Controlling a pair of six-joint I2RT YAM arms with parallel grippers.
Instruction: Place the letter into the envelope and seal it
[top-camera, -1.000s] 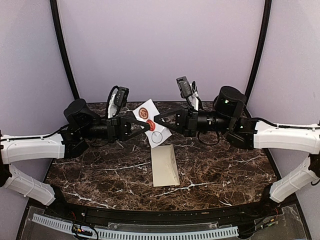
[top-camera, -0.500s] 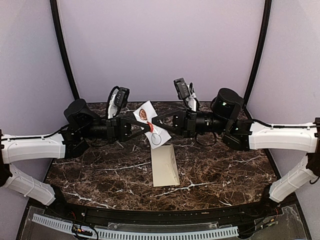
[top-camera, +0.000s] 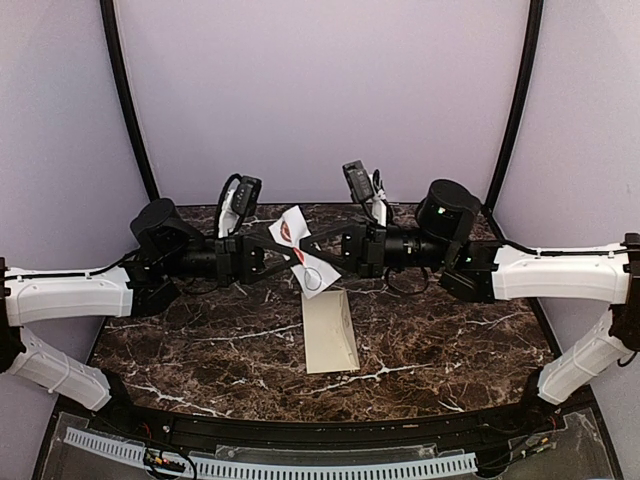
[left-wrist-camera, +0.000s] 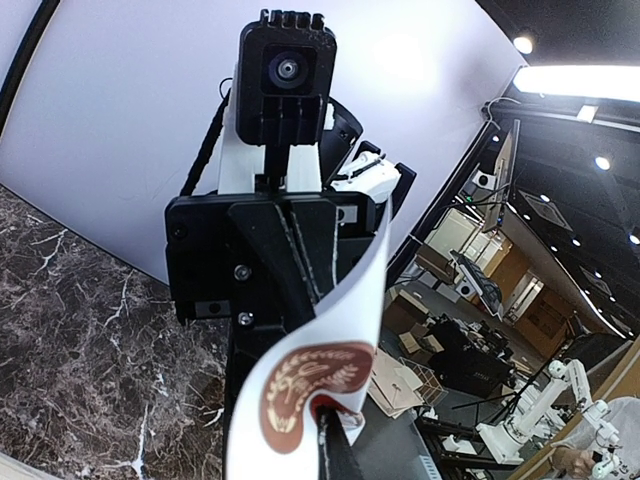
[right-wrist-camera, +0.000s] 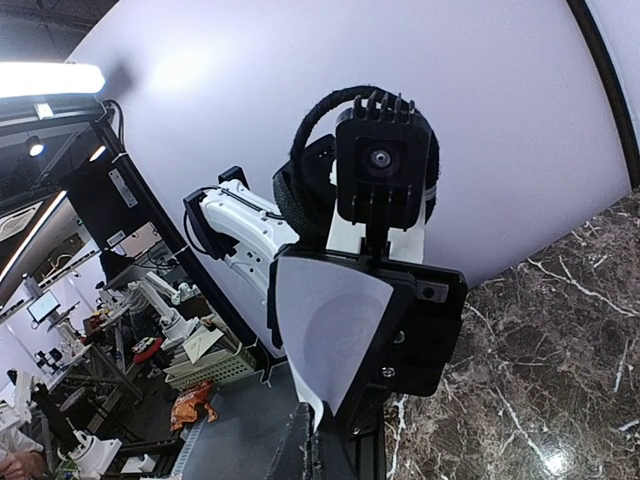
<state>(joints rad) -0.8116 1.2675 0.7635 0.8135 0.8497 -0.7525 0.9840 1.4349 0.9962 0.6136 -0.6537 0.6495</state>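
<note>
Both grippers meet in mid-air above the back of the table, on a white sticker sheet (top-camera: 303, 252). The sheet is curled and carries a brown-red wax-seal sticker (top-camera: 287, 231). My left gripper (top-camera: 298, 256) is shut on the sheet's edge, by a red patch under the seal (left-wrist-camera: 312, 385). My right gripper (top-camera: 306, 246) is shut on the sheet's opposite edge (right-wrist-camera: 330, 320). A plain cream envelope (top-camera: 330, 331) lies flat on the table below them, untouched. The tan bordered letter is not in view.
The dark marble table (top-camera: 200, 340) is bounded by lilac walls and two black posts (top-camera: 128, 100). A black rail and a white cable strip (top-camera: 280, 465) run along the near edge. Each wrist view is filled by the other gripper's body (left-wrist-camera: 270, 250).
My right arm has moved left toward the left gripper. The sheet between them has curled and turned more edge-on. The envelope has not moved.
</note>
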